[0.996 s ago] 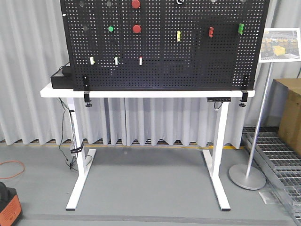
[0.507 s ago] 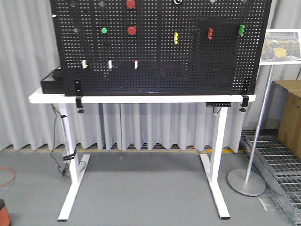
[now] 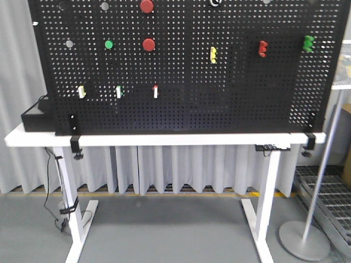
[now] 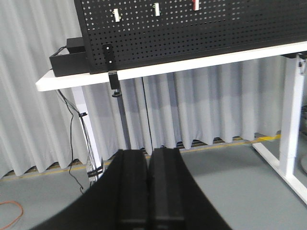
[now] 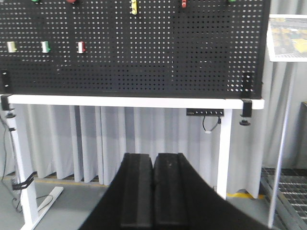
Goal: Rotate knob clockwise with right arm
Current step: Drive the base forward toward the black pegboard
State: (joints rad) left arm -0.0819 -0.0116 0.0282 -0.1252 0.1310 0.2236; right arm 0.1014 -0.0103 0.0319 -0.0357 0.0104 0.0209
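Note:
The knob [image 3: 215,2] shows only as a black round piece with a silvery-white ring, cut by the top edge of the front view, on the upper middle of the black pegboard [image 3: 192,104]. It is out of both wrist views. My right gripper [image 5: 153,160] is shut and empty, low in front of the table, pointing at the board's lower part. My left gripper [image 4: 149,155] is shut and empty, pointing under the table's left end. Neither gripper shows in the front view.
The pegboard stands clamped on a white table [image 3: 164,140] with white legs [image 3: 267,208]. It carries two red buttons [image 3: 148,44], a green button [image 3: 108,44], small toggles [image 3: 156,91] and coloured handles [image 3: 213,54]. A black box [image 3: 35,118] sits left; a sign stand [image 3: 304,241] stands right.
The board and table have grown larger and spread across the front view, so the robot has come closer to them. The sign at the right has slid mostly out of view.

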